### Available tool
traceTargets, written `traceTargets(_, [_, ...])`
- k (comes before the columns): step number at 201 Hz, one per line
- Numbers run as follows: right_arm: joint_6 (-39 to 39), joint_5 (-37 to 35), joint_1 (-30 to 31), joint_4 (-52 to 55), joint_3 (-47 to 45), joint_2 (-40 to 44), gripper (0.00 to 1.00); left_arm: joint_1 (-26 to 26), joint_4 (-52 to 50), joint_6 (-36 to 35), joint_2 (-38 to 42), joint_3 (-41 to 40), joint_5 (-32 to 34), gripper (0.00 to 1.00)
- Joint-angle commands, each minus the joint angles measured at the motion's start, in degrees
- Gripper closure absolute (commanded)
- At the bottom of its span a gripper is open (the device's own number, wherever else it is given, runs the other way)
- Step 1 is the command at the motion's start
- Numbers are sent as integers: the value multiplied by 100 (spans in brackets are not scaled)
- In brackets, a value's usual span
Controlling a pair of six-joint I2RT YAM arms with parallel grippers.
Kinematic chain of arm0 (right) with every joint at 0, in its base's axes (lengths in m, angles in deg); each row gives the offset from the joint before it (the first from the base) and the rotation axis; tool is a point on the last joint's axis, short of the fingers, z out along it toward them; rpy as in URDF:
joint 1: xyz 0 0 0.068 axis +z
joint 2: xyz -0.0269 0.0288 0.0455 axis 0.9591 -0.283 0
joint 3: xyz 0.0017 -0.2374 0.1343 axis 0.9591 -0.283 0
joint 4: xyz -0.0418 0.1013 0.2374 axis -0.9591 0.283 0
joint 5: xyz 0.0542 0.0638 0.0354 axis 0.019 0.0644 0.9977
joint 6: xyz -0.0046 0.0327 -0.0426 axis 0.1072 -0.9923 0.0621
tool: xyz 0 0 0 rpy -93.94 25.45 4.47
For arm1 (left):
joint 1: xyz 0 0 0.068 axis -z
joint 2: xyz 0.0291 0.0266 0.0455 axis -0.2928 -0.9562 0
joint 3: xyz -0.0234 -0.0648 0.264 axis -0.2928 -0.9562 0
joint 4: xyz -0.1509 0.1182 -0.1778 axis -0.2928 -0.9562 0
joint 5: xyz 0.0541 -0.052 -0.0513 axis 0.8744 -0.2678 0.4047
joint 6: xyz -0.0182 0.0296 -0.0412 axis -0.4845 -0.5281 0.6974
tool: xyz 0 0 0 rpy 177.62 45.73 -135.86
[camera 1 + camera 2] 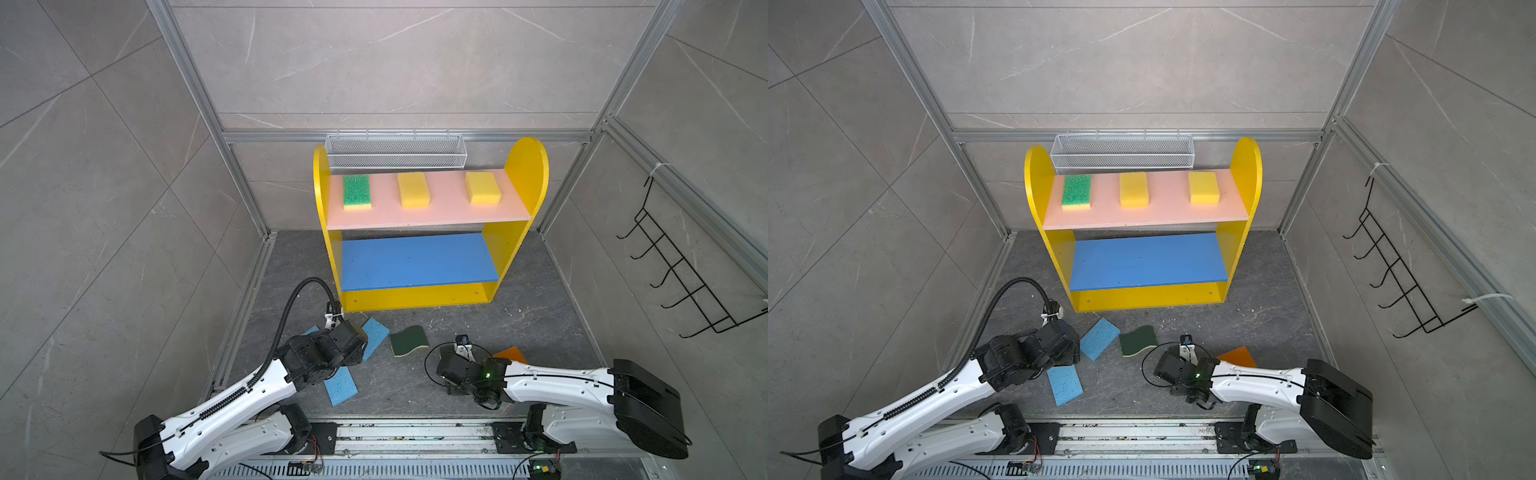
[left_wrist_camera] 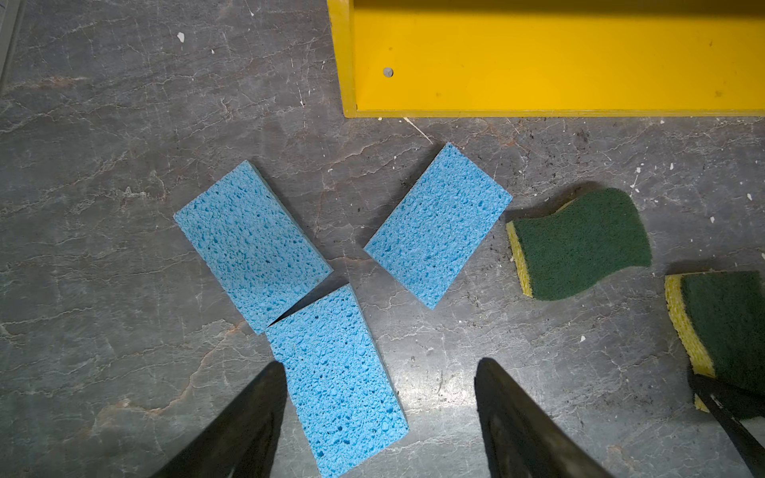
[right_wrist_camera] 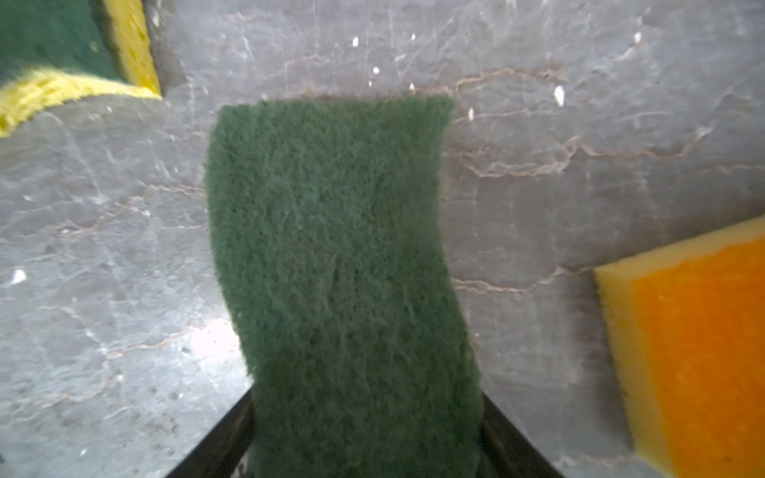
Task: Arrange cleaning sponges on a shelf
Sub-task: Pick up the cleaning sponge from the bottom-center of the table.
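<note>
On the shelf, the pink board carries a green-topped sponge and two yellow sponges. Three blue sponges lie on the worktop near it; in both top views the left arm covers part of them. The left pincer stands released above one of them. A dark green sponge sits between the jaws of the right pincer, but I cannot tell if they are clenched. The orange sponge beside it is cut off at the picture edge.

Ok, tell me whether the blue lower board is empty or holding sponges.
Empty, as far as visible: the blue lower board shows only bare surface in both top views.
</note>
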Motion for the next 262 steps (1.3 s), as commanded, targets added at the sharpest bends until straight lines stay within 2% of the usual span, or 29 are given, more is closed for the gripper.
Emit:
traceTargets(1, [155,-325,28,127,126,223,29,29,-105,120,135,2,173,25])
traceTargets(144, [1568,-1803,-14,1197,2091,418,29,36,178,123,704,-453,266,25])
traceTargets(262, [2573,-1516,-1027,824,2917,19,29,36,622,-507,846,-247,446,25])
